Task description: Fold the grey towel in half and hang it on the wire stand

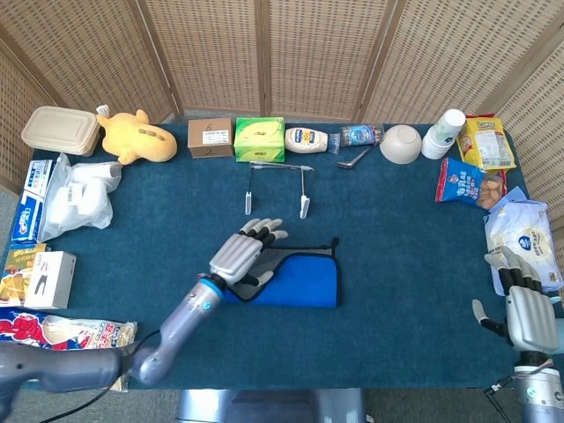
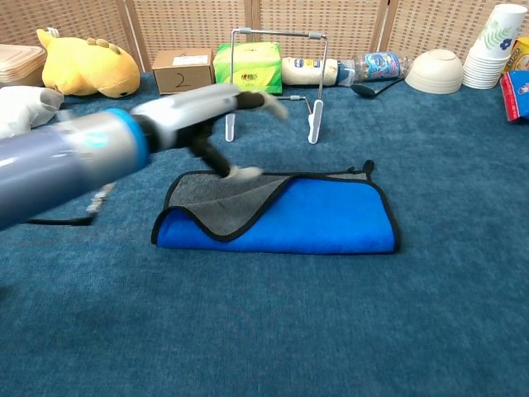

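**Towel folded, stand bare**

Woven cane screens (image 1: 264, 53) backed a table (image 1: 397, 264) covered in dark blue cloth. Near the middle of the surface, toward its front edge, lay the grey towel (image 2: 285, 217), doubled over flat with its blue side up and a grey flap turned back at its left end. Behind it, apart from it and closer to the back edge, the wire stand (image 2: 273, 78) stood upright with nothing on its top bar.

Over the towel's left end hung the left hand (image 1: 244, 250), blurred in the chest view, its fingers (image 1: 263, 231) spread apart and holding nothing; whether its thumb touched the cloth could not be told. At the front right corner the right hand (image 1: 522, 308) was raised with fingers apart and nothing in them.

Along the back edge stood a yellow plush toy (image 1: 134, 136), a cardboard box (image 1: 210, 137), a green tissue box (image 1: 259, 138), a white bottle (image 1: 306, 139), a white bowl (image 1: 400, 143) and a stack of paper cups (image 1: 442, 133). Snack packets (image 1: 465, 181) lay along the right edge.
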Tool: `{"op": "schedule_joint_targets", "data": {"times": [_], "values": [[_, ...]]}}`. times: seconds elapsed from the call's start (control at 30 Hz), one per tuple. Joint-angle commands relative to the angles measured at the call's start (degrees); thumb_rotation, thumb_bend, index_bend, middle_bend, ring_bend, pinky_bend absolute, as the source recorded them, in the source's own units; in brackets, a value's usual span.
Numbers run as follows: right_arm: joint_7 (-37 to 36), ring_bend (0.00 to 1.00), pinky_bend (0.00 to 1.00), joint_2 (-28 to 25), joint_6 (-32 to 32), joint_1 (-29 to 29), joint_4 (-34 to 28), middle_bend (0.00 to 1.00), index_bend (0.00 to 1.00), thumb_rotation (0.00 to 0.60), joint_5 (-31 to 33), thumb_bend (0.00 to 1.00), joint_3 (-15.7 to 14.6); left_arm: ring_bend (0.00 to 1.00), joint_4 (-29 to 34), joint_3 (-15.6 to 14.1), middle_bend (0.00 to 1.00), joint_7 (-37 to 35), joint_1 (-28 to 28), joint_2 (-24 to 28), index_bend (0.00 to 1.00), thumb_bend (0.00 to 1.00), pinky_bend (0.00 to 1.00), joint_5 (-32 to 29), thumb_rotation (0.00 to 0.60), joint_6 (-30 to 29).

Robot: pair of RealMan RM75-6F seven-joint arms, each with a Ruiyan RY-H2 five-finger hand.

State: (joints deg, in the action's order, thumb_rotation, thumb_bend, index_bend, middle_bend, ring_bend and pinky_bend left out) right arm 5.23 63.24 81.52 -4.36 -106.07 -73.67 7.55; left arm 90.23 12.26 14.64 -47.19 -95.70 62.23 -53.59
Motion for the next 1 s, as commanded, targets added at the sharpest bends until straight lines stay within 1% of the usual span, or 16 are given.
{"op": "schedule_joint_targets", "data": {"times": [0.03, 0.17, 0.2, 0.3, 0.43, 0.53, 0.77, 0.9, 1.0], "values": [[0.66, 0.0, 0.0, 0.52, -0.49, -0.54, -0.24, 0.06, 0.16, 0.6, 0.1, 0.35, 0.11, 0.0, 4.79, -4.03, 0.06, -1.18, 3.35, 5.36, 0.19, 0.4, 0.0, 3.81, 0.6, -1.2], [1.48, 0.0, 0.0, 1.11, -0.96, -1.11, -0.42, 0.06, 0.16, 0.6, 0.23, 0.35, 0.15, 0.0, 5.9, -6.97, 0.06, -1.38, 5.59, 7.76, 0.21, 0.4, 0.0, 7.52, 0.6, -3.41], [1.74, 0.0, 0.0, 1.25, -1.09, -1.26, -0.45, 0.06, 0.16, 0.6, 0.31, 0.35, 0.16, 0.0, 5.8, -8.01, 0.07, -1.23, 6.26, 8.29, 0.21, 0.4, 0.0, 8.88, 0.6, -4.17], [2.18, 0.0, 0.0, 1.49, -1.34, -1.58, -0.54, 0.05, 0.16, 0.6, 0.5, 0.35, 0.21, 0.0, 5.23, -9.91, 0.07, -1.08, 7.61, 9.04, 0.22, 0.4, 0.0, 11.61, 0.6, -5.68], [2.5, 0.0, 0.0, 1.71, -1.56, -1.9, -0.62, 0.05, 0.16, 0.6, 0.6, 0.35, 0.29, 0.0, 4.29, -11.0, 0.07, -1.5, 8.81, 8.93, 0.23, 0.4, 0.0, 13.77, 0.6, -7.19], [2.68, 0.0, 0.0, 1.86, -1.68, -2.1, -0.58, 0.05, 0.16, 0.6, 0.78, 0.35, 0.32, 0.0, 3.68, -11.9, 0.08, -2.25, 9.51, 8.65, 0.24, 0.4, 0.0, 14.57, 0.6, -7.06], [2.44, 0.0, 0.0, 1.6, -1.46, -2.03, -0.5, 0.06, 0.16, 0.6, 1.08, 0.35, 0.34, 0.0, 0.88, -12.22, 0.08, -0.88, 9.97, 5.78, 0.24, 0.4, 0.0, 15.09, 0.6, -6.52], [2.1, 0.0, 0.0, 1.38, -1.28, -1.87, -0.43, 0.06, 0.16, 0.6, 1.16, 0.35, 0.29, 0.0, -0.33, -11.68, 0.08, -0.19, 10.01, 3.99, 0.25, 0.4, 0.0, 15.05, 0.6, -6.58], [1.68, 0.0, 0.0, 1.17, -0.95, -1.56, -0.33, 0.05, 0.16, 0.6, 1.21, 0.35, 0.17, 0.0, -1.95, -10.74, 0.1, 0.41, 10.0, 1.68, 0.27, 0.4, 0.0, 15.06, 0.6, -7.1]]}}
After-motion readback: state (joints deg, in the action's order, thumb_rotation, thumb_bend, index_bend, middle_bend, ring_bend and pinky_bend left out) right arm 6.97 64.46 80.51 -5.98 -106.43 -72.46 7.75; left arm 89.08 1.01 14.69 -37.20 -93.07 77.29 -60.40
